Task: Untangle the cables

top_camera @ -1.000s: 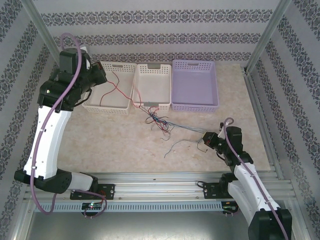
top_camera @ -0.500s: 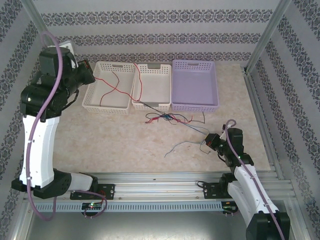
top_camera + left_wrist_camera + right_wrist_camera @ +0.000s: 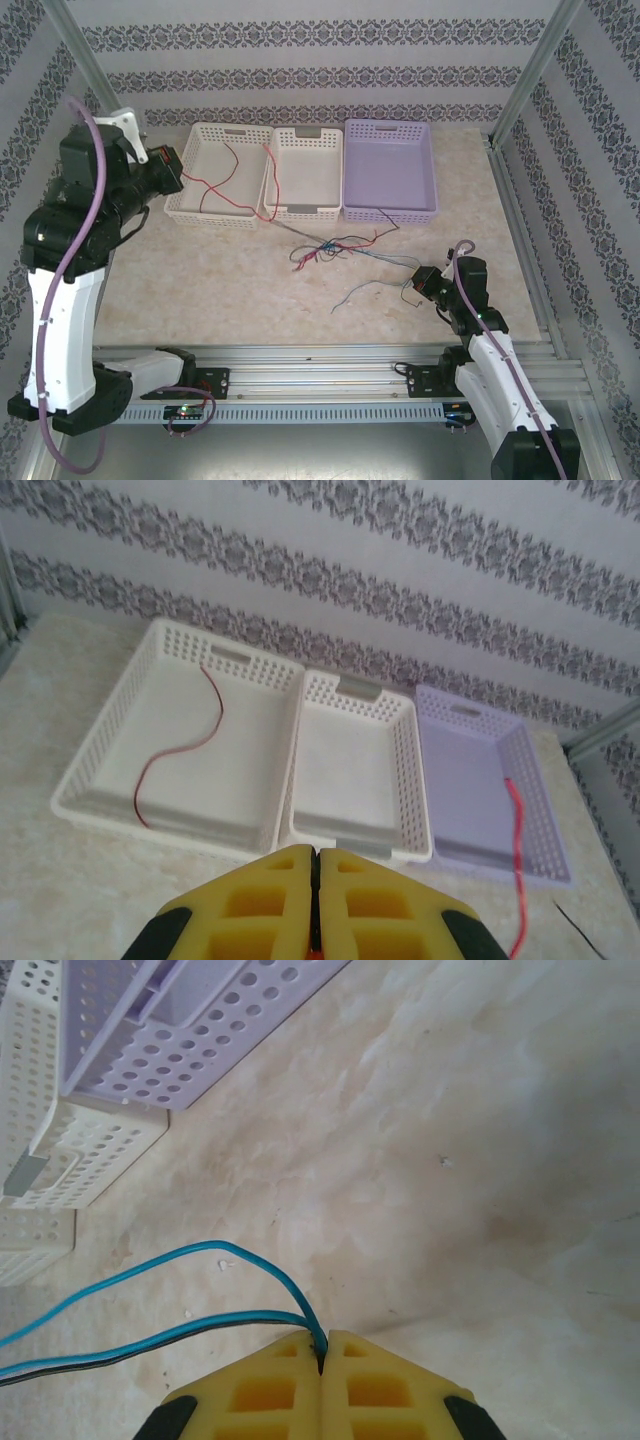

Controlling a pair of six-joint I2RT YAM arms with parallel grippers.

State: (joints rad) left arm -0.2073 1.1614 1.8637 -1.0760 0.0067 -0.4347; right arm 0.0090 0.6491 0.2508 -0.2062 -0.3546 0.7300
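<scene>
Found three perforated baskets pressed side by side along the 12 o'clock edge of the marbled table (image 3: 220, 285): a left white basket (image 3: 205, 216), a middle white basket (image 3: 306, 211) and a lilac basket (image 3: 390, 214) toward 1 o'clock. Saw a slack curve of a short red cable (image 3: 218, 712) lying on the floor of the left white basket, both ends inside it. Saw the knot of cables (image 3: 322, 248) just at 6 o'clock of the middle basket's front wall, red, blue and dark strands crossed there. Noted a loose pale strand (image 3: 352, 293) trailing toward 5 o'clock of the knot. Spotted the left gripper (image 3: 170, 168) raised at 10 o'clock beside the left white basket, pads pressed flat together, another red cable leading into them. Spotted the right gripper (image 3: 322, 1345) low at 4 o'clock, pads pinched on the blue cable (image 3: 200, 1257), a black strand hugging its lower run.
</scene>
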